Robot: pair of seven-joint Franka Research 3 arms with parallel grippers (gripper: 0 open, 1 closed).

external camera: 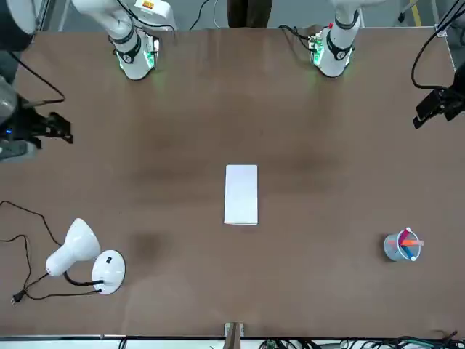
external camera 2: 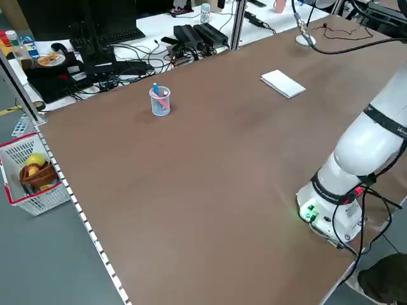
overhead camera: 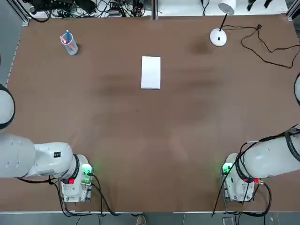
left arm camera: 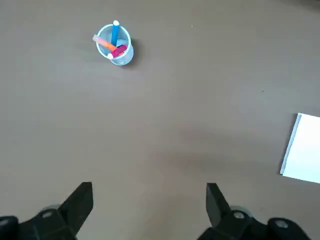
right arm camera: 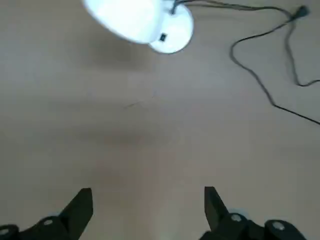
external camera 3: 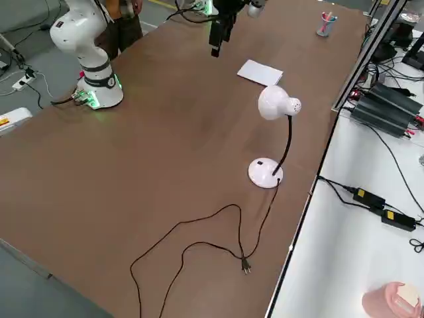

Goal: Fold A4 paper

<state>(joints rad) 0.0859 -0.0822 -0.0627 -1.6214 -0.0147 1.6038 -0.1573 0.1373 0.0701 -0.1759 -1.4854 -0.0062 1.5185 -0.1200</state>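
The A4 paper lies flat as a narrow white rectangle on the brown table, at mid-width toward the far side; it also shows in the front view and the left side view. One edge of the paper enters the left wrist view. My left gripper hovers open above bare table, well to the paper's left. My right gripper is open too, high over bare table near the lamp. Neither gripper touches anything. In the front view the left gripper and right gripper hang at opposite table sides.
A white desk lamp with a black cable stands at the far right. A clear cup of pens sits at the far left. Both arm bases stand at the near edge.
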